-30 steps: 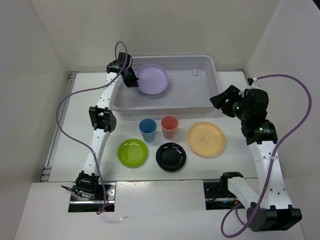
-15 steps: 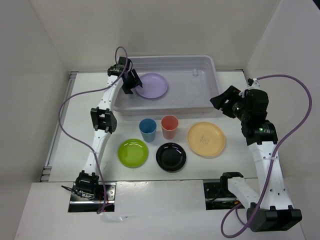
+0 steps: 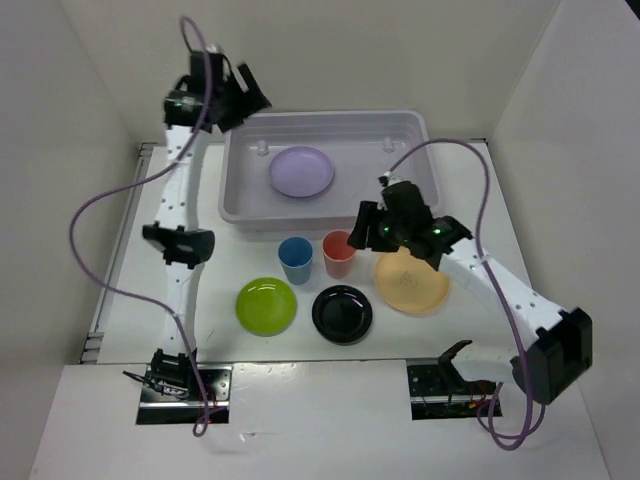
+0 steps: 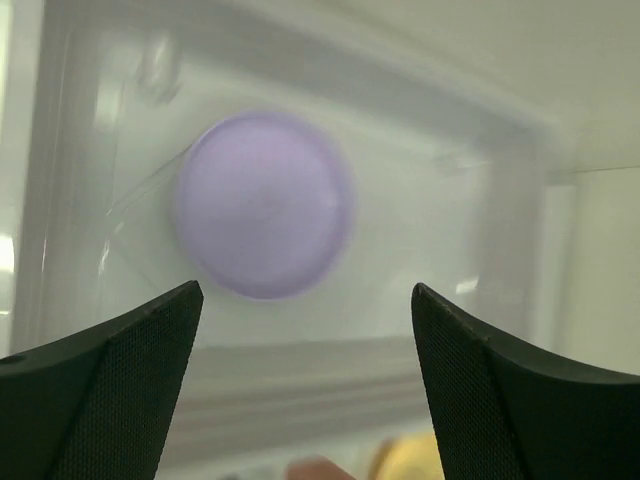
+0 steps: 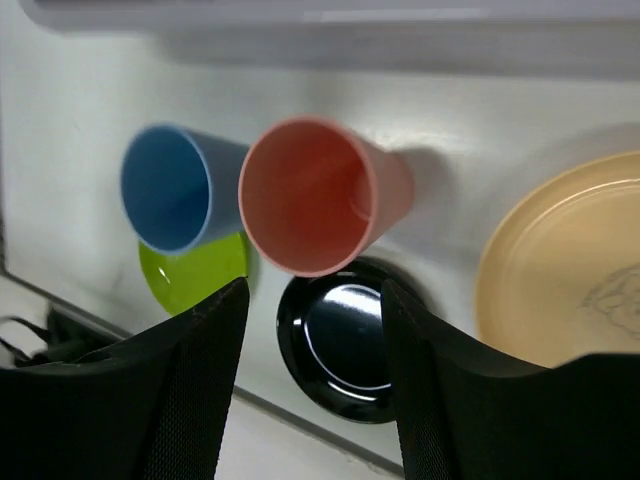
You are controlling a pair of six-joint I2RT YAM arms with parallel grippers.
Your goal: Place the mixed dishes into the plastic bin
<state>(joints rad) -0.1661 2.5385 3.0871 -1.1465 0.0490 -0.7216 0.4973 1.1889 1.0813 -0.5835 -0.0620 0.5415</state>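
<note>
The lavender plate (image 3: 301, 170) (image 4: 263, 205) lies flat inside the plastic bin (image 3: 330, 117) (image 4: 300, 375). My left gripper (image 3: 248, 102) (image 4: 305, 290) hangs open high above the bin's back left corner, holding nothing. In front of the bin stand the blue cup (image 3: 296, 258) (image 5: 170, 188) and the salmon-red cup (image 3: 340, 252) (image 5: 310, 195). My right gripper (image 3: 365, 232) (image 5: 314, 285) is open just right of the salmon-red cup, its jaws apart and not touching it. In the front row lie the lime green plate (image 3: 266, 305) (image 5: 195, 275), black plate (image 3: 342, 313) (image 5: 345, 335) and pale orange plate (image 3: 412, 282) (image 5: 560, 260).
White walls close in the table on the left, back and right. The right arm reaches over part of the orange plate. The bin's near wall (image 5: 330, 15) runs just behind the cups. Purple cables loop off both arms.
The left gripper opened and let go of the lavender plate, which settled flat in the bin; that arm then rose back and left. The right arm swung left and down to the salmon-red cup.
</note>
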